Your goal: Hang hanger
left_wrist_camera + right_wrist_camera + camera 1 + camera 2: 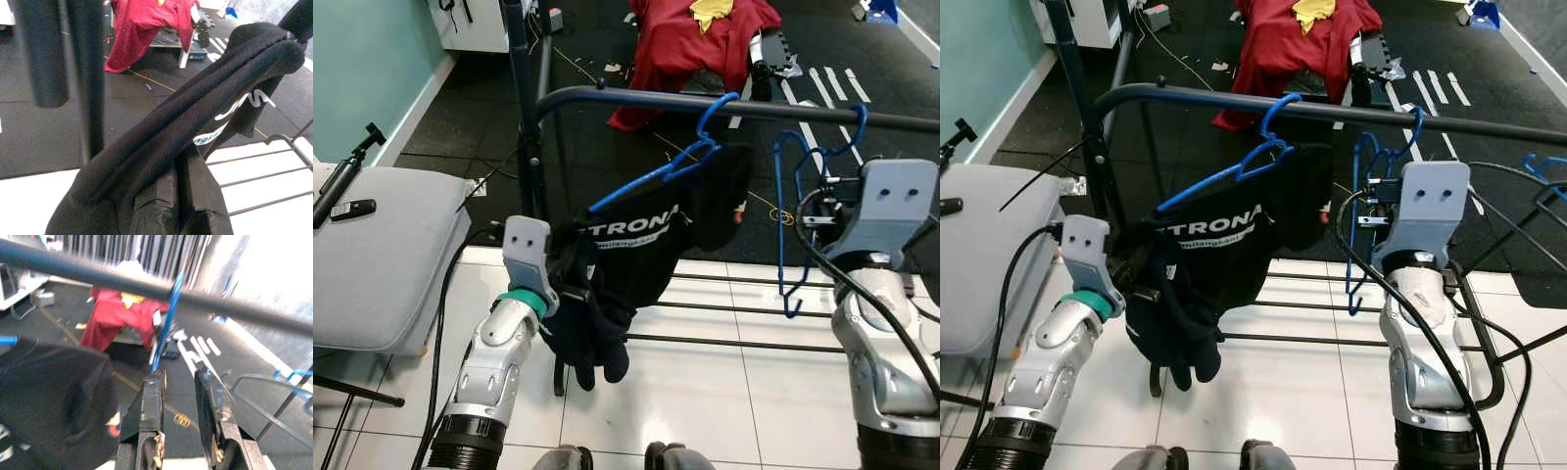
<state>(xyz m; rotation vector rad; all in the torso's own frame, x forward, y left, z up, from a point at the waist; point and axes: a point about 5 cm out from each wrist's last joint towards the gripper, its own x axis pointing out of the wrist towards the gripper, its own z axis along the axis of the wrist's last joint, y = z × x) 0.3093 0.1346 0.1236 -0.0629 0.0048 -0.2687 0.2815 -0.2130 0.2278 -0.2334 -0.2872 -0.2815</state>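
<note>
A black rack rail [636,98] runs across in front of me. A blue hanger [656,176] is hooked over it and hangs tilted, carrying a black printed shirt [636,255]. My left gripper [570,292] is at the shirt's low bunched end and appears shut on the cloth, which covers only its fingertips in the left wrist view. An empty blue hanger [781,225] hangs from the rail further right. My right gripper [178,374] is raised just below the rail, open, with that hanger's wire [168,323] beside one finger and nothing between the fingers.
The rack's upright [524,108] and low base bars [734,308] stand ahead on white tiles. A grey cushion [382,255] with a small black device [352,209] is at my left. A red garment [690,44] lies on a stand behind. Another blue hanger [1542,162] is at far right.
</note>
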